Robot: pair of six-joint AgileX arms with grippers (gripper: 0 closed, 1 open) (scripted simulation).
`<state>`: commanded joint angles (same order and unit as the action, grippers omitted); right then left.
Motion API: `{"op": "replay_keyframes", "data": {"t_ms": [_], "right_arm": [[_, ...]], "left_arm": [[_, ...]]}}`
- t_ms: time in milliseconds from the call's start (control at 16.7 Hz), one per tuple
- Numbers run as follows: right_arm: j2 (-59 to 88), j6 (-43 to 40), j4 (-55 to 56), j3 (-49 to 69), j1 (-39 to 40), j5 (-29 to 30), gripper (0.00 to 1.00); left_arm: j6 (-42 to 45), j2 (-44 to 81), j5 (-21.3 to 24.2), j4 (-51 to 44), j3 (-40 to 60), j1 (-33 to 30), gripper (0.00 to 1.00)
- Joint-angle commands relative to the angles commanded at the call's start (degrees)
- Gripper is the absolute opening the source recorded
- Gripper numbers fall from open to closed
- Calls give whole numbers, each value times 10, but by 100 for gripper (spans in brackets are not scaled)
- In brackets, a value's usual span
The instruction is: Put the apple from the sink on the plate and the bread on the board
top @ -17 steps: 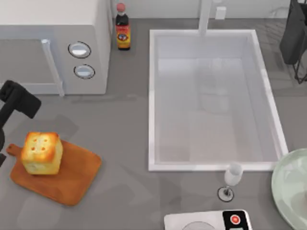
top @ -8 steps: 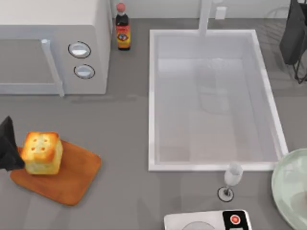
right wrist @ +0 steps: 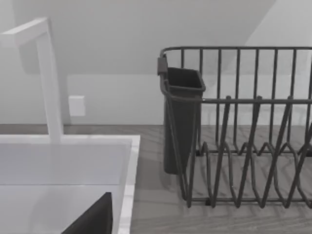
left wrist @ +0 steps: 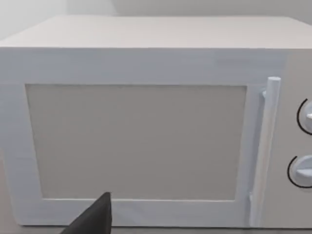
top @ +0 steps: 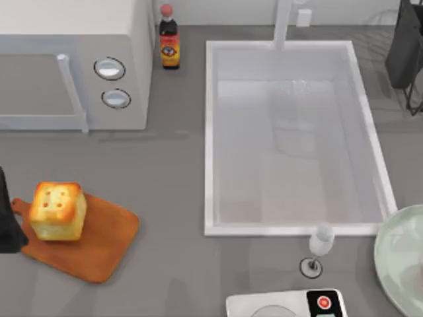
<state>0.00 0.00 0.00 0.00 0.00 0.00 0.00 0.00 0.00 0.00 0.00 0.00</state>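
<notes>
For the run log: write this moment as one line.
bread: on board | sink: no apple | left arm: left edge, by board

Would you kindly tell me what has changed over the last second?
The left arm drew back from near the microwave toward the table's left edge, beside the board. The bread stayed on the board; sink, plate and glass stayed put.

We read no legible text anywhere. Dark sauce bottle [top: 170, 43] beside microwave [top: 73, 63] carries red-yellow label — lettering too small to read. Microwave dials [top: 110, 68] — no visible numbers. Red button [top: 324, 302] unmarked.
</notes>
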Motion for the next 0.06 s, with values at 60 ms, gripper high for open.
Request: {"op": "replay_keyframes", "data": {"t_ms": [60], "right_arm": [[0, 0, 0, 0, 0, 0, 100]], "left_arm": [[0, 0, 0, 0, 0, 0, 100]]}}
